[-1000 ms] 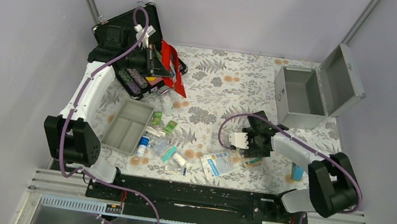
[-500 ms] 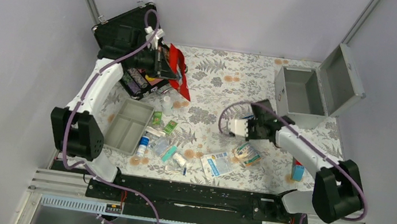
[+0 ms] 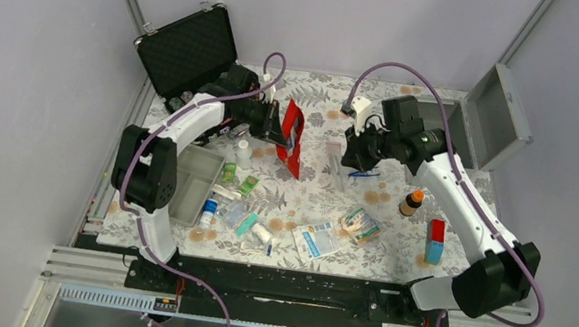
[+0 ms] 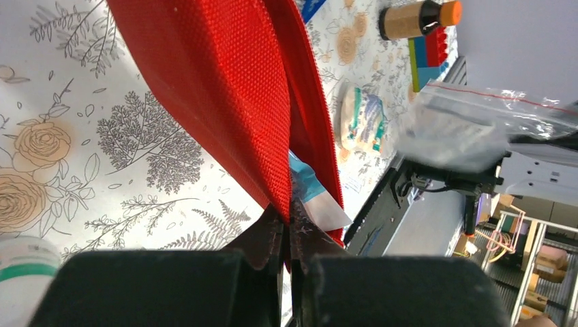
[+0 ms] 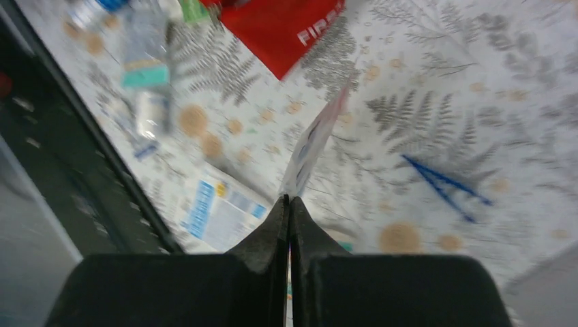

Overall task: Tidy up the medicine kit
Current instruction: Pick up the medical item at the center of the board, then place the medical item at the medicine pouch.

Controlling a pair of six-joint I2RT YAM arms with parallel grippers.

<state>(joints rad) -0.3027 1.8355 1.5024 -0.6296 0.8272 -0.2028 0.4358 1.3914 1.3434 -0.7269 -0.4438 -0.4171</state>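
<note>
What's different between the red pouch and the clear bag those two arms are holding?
The red pouch is opaque woven fabric; the clear bag is see-through plastic with a red seal strip. The pouch hangs from the left tool, the bag from the right tool. The pouch looks the larger of the two. Both are pinched at an edge by shut tools and dangle above the table.

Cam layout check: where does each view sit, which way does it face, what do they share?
Top external: above and behind, looking down on the table; both arms show.
Left wrist: on the left gripper, facing along its shut jaws at the red pouch it grips.
Right wrist: on the right gripper, facing down past shut jaws pinching a clear bag.
Shared: red pouch in all three.
</note>
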